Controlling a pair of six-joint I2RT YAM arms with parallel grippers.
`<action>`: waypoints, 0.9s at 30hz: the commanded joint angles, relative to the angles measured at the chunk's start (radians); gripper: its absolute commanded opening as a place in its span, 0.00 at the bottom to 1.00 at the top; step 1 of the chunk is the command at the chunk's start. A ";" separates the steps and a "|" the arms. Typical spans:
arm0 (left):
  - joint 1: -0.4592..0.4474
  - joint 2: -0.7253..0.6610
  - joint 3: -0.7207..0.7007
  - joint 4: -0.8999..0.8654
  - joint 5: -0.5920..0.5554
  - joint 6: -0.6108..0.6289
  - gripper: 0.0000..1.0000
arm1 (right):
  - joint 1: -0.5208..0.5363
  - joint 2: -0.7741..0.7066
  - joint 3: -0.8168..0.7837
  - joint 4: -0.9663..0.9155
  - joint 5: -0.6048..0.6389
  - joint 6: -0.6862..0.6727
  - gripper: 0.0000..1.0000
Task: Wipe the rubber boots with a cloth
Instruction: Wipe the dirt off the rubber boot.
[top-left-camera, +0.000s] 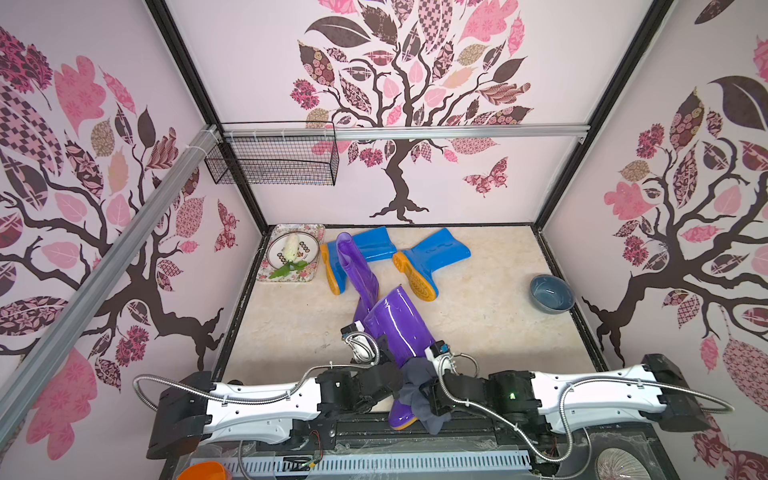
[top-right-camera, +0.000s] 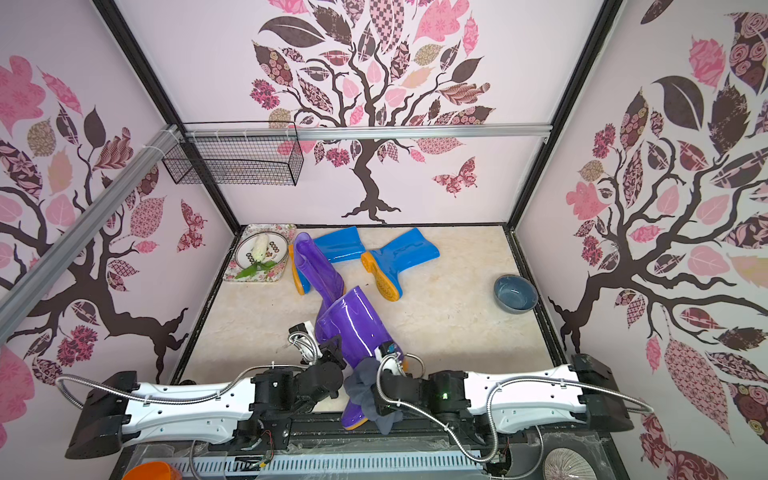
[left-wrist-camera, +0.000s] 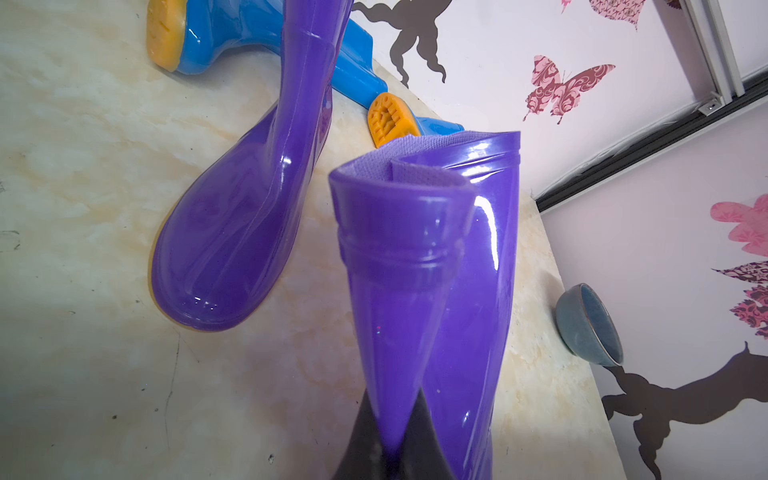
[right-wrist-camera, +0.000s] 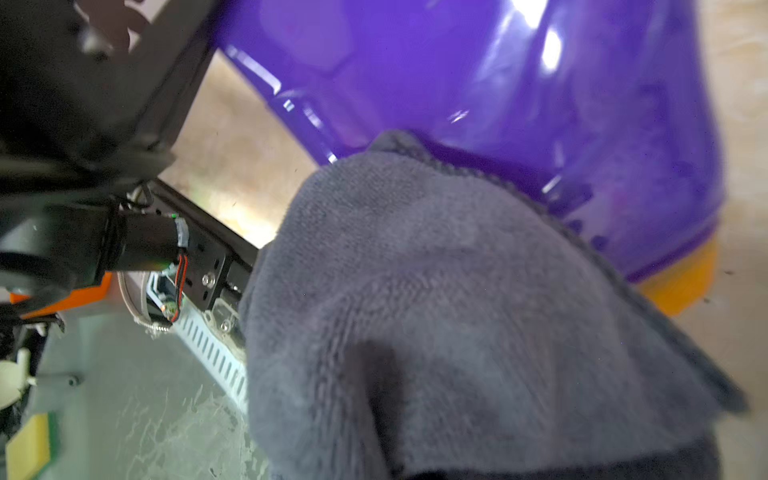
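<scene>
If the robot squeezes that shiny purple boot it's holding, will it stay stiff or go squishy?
Probably squishy: the held purple boot has its shaft creased into a fold where the left gripper pinches it. Its glossy skin suggests it could slide in a loose grip. The long shaft may sag if lifted by one end.

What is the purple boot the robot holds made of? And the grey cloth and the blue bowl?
The held purple boot looks like glossy rubber or soft plastic: bright light streaks run along it, and its top folds inward. The cloth looks like fuzzy, matte terry fabric with a nubbly pile. The bowl is probably glazed ceramic, given its soft sheen.
</scene>
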 joint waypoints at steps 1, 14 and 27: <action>-0.009 -0.001 -0.018 -0.010 -0.057 -0.053 0.00 | 0.085 0.137 0.127 0.035 -0.081 -0.049 0.00; -0.019 -0.062 -0.053 -0.060 -0.060 -0.087 0.00 | -0.238 -0.219 -0.192 0.129 -0.151 0.080 0.00; -0.022 -0.015 -0.061 0.036 -0.009 -0.030 0.00 | -0.047 0.099 0.054 0.095 -0.198 -0.016 0.00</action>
